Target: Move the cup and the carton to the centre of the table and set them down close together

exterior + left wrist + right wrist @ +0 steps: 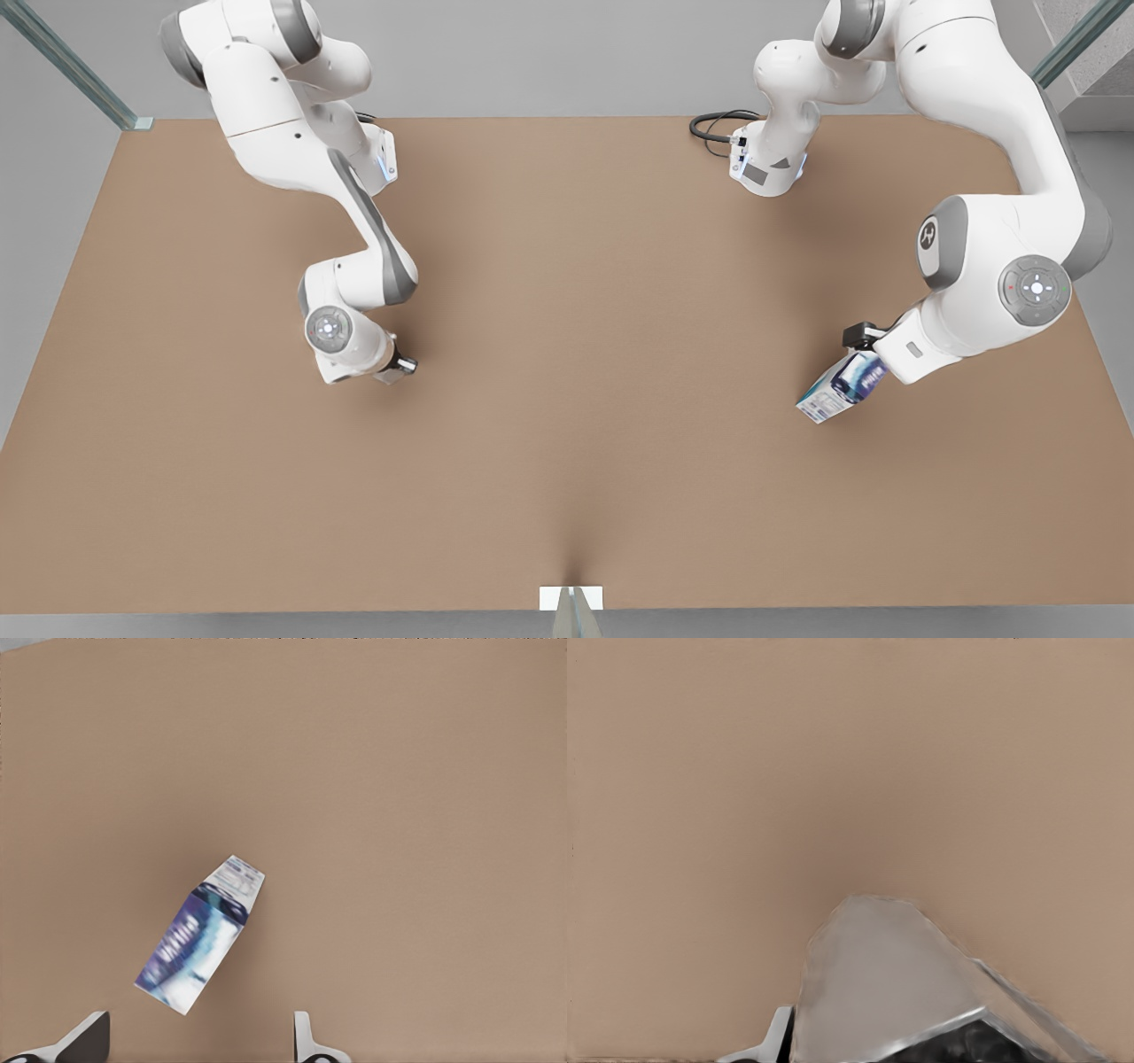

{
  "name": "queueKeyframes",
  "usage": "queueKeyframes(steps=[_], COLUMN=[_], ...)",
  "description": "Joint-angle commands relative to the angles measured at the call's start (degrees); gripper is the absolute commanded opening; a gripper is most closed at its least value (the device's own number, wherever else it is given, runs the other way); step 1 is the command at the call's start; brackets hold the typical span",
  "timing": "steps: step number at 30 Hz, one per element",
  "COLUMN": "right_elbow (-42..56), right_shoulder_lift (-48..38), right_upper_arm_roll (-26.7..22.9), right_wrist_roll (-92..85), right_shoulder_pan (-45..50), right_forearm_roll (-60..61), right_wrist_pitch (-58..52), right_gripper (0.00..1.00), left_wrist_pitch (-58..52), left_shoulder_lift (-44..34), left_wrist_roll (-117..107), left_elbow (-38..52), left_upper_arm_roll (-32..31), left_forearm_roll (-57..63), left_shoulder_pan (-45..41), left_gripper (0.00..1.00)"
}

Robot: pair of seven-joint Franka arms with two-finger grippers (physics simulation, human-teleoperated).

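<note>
The white and blue carton [837, 390] [202, 937] rests on the brown table [567, 292] at the front view's right. My left gripper [197, 1041] hovers over it, open, with both fingertips [89, 1038] short of the carton and not touching it. At the front view's left, my right gripper [403, 363] is low over the table. The pale grey faceted cup [895, 983] sits right against one of its fingers [775, 1041], and the gripper looks shut on the cup's wall. In the front view that arm's wrist hides the cup.
A small white tab [571, 598] marks the table's near edge at its middle. A black cable [718, 128] loops by the arm base at the far side. Bare brown tabletop lies between the two grippers.
</note>
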Motion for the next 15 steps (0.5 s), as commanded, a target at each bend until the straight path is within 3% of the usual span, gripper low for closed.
queueKeyframes(steps=[1, 5, 11, 15], right_elbow=[0.77, 8.75, 25.99, 38.12], right_shoulder_lift=[0.40, 4.44, 13.67, 20.70], right_upper_arm_roll=[0.37, 3.62, 3.36, -2.09], right_wrist_roll=[-0.22, 0.83, 4.61, 4.79], right_shoulder_pan=[0.09, 1.14, 8.17, 15.91], right_forearm_roll=[0.35, 1.14, 2.37, 4.83], right_wrist_pitch=[0.07, -1.50, -10.47, -15.75], right_gripper=[0.21, 0.21, 0.21, 0.21], left_wrist_pitch=[0.00, 0.09, 0.18, 0.26], left_shoulder_lift=[0.00, 0.08, 0.17, 0.17], left_wrist_roll=[0.00, 0.09, 0.09, 0.09], left_elbow=[0.00, 0.00, 0.00, 0.00], left_upper_arm_roll=[0.00, 0.00, 0.00, 0.00], left_forearm_roll=[0.01, 0.01, 0.01, 0.01], left_shoulder_pan=[0.00, 0.09, 0.09, 0.00], left_gripper=[1.00, 1.00, 1.00, 1.00])
